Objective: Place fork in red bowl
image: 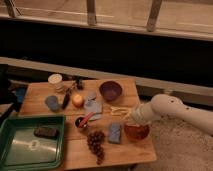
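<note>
A pale fork (118,110) lies on the wooden table (75,150), right of centre. A reddish-amber bowl (136,131) stands near the table's right front, just below the fork. A darker maroon bowl (110,90) stands at the back right. My gripper (129,116) comes in on the white arm (167,107) from the right. It sits at the fork's right end, just above the amber bowl's rim. Whether it touches the fork does not show.
A green tray (10,150) holding a dark block (46,132) fills the front left. A white cup (55,79), grey-blue pieces (91,105), a yellow-orange object (77,100), a small dark cup (80,122), a grape bunch (96,142) and a blue sponge (115,133) crowd the table.
</note>
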Controlling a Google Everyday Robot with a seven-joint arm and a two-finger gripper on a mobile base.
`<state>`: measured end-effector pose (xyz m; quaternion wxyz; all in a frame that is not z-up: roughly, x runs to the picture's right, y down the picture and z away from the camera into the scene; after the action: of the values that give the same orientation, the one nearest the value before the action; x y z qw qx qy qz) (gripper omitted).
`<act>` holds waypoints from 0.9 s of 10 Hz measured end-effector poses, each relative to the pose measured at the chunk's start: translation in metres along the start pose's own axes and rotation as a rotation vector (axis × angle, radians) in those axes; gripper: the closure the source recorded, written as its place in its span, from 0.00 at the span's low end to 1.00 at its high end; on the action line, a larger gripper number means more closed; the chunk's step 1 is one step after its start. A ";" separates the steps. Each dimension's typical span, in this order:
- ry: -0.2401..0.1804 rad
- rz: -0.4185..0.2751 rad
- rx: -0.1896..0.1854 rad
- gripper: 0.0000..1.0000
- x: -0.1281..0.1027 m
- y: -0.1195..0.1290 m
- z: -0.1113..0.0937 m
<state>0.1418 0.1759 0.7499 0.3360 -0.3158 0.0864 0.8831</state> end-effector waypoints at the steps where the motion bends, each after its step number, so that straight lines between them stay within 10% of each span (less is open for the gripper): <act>1: -0.009 0.038 0.003 0.81 -0.002 -0.012 -0.004; 4: -0.008 0.124 0.013 0.73 -0.005 -0.037 0.003; 9: 0.019 0.154 0.016 0.24 -0.005 -0.042 0.017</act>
<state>0.1633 0.2114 0.7685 0.2687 -0.3139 0.1209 0.9026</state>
